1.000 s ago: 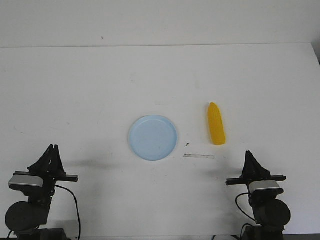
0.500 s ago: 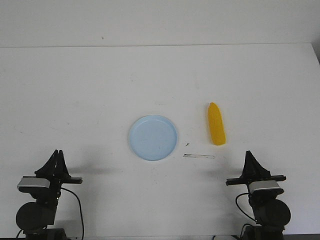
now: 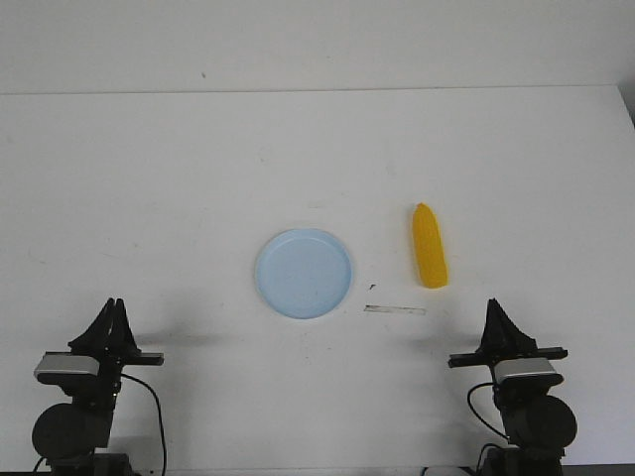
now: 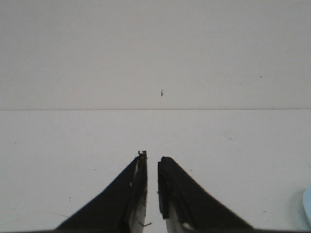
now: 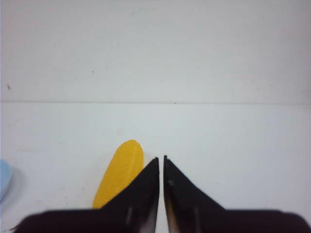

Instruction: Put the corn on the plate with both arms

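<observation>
The yellow corn (image 3: 430, 246) lies on the white table, right of the pale blue plate (image 3: 304, 273), its tapered end pointing away. The corn also shows in the right wrist view (image 5: 120, 171), just beyond and beside my right fingers. The plate's edge shows at the border of both wrist views (image 4: 307, 208) (image 5: 4, 178). My left gripper (image 3: 112, 305) is low at the near left, shut and empty (image 4: 151, 159). My right gripper (image 3: 496, 307) is low at the near right, shut and empty (image 5: 161, 158), short of the corn.
A thin grey strip (image 3: 395, 309) and a small dark speck (image 3: 371, 287) lie on the table between the plate and the corn. The table's far edge meets a white wall.
My left arm drew back and down toward the near edge in the first half second, then held still. The right arm, corn and plate have not moved.
</observation>
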